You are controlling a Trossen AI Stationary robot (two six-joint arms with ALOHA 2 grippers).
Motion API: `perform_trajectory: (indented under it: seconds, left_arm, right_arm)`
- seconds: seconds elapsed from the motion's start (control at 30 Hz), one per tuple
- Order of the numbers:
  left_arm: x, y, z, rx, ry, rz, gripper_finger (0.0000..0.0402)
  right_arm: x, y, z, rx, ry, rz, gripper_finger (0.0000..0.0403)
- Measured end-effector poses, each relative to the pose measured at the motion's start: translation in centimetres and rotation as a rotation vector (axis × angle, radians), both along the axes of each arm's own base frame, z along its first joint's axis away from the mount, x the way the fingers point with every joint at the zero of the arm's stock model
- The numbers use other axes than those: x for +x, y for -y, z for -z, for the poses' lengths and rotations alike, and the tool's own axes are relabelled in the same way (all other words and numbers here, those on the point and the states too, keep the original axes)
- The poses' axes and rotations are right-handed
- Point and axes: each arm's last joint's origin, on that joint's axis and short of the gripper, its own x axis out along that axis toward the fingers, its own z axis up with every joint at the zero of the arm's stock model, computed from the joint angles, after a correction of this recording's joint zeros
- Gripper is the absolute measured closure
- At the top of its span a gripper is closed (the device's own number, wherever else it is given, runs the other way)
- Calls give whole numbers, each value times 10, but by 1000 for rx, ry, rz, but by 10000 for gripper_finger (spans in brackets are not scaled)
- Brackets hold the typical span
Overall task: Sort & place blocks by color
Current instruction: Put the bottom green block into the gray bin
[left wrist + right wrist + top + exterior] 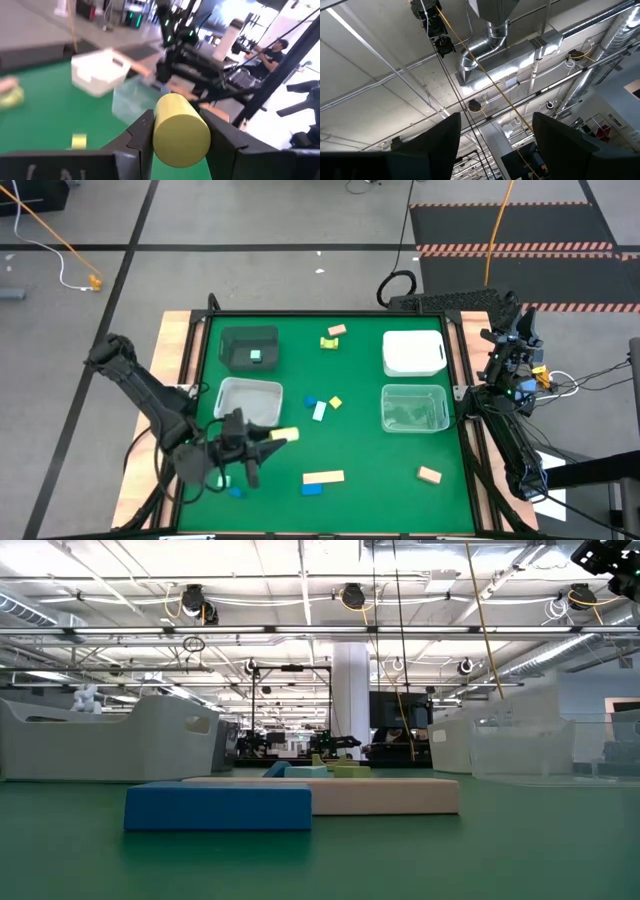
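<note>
My left gripper [262,440] is over the table's near left part, just near of the left light grey bin [247,402], and is shut on a yellow-green round bar [180,131]. The bar also shows in the high view [285,435]. One mint block [256,357] lies in the dark grey bin [240,340]. Tan and yellow blocks [333,335] lie near the far edge. Blue, pale and yellow blocks [320,406] lie mid-table. A tan bar [323,476] lies against a blue block [312,489]. My right gripper [495,145] is open, off the table's right edge, pointing at the ceiling. My left gripper pinches the yellow-green bar by its curved sides [159,131] between the two fingers [141,136]. The fingers come level from the table's left and lie along the bar. Its free end [291,434] sticks out past the fingertips toward the table's right.
A white bin [413,352] and a clear bin [414,408] stand on the right half. A tan block [429,474] lies near the near right corner. A blue block [236,492] lies under my left arm. Open green cloth lies between the bins.
</note>
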Motion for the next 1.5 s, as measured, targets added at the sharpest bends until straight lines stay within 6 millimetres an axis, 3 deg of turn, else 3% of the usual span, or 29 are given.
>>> perform_trajectory:
  seconds: [0.23,0.5,0.67,0.87,1.07,1.37,1.5]
  left_arm:
    - [26,-28,-12,143,23,11,274]
    - [45,-58,-10,185,-16,27,274]
    - [49,-75,1,168,-115,-33,274]
    - [40,-102,31,-17,-343,-203,274]
    - [17,-120,55,-215,-575,-373,250]
    - [1,-151,67,-469,-773,-581,271]
    - [-1,-160,74,-564,-802,-626,249]
  right_arm:
    - [0,0,0,0,0,0,165]
    - [0,0,0,0,0,0,165]
    - [0,0,0,0,0,0,165]
    - [0,0,0,0,0,0,165]
    - [0,0,0,0,0,0,165]
    - [0,0,0,0,0,0,165]
    - [0,0,0,0,0,0,165]
